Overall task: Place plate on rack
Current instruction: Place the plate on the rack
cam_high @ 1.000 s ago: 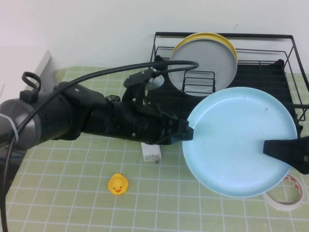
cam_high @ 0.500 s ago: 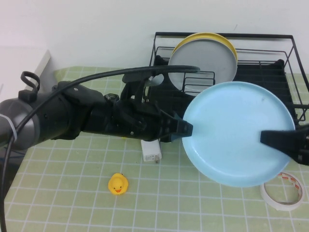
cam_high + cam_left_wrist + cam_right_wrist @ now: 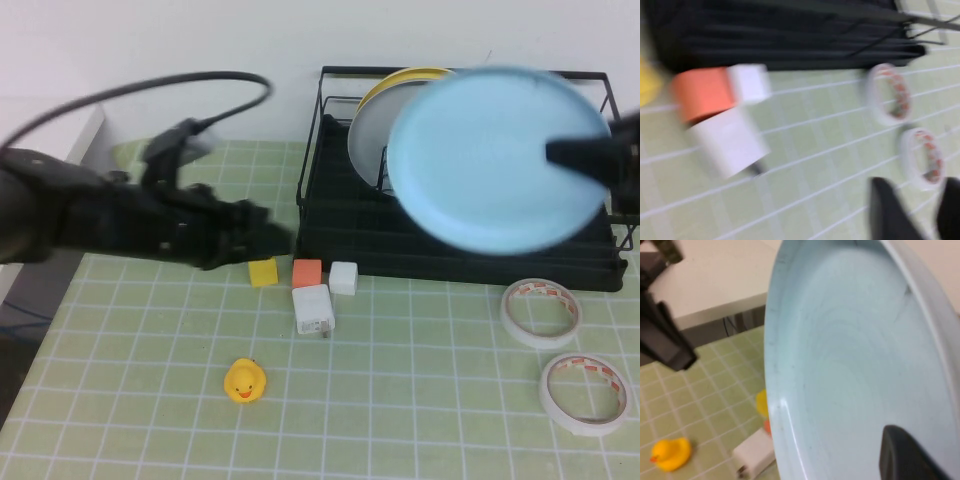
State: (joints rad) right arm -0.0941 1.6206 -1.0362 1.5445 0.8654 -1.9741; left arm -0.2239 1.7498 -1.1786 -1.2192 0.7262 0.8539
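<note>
The light-blue plate hangs tilted in the air over the black wire rack, in front of its upright dividers. My right gripper is shut on the plate's right rim. In the right wrist view one dark finger lies on the plate's inner face. My left gripper is away from the plate, high over the mat left of the rack. In the left wrist view its fingers stand apart with nothing between them.
A grey plate and a yellow plate stand in the rack's back left. Yellow, orange and white blocks, a white charger, a rubber duck and two tape rolls lie on the mat.
The left gripper let go of the plate's left rim and drew back to the left. The right gripper lifted the plate up and back over the rack.
</note>
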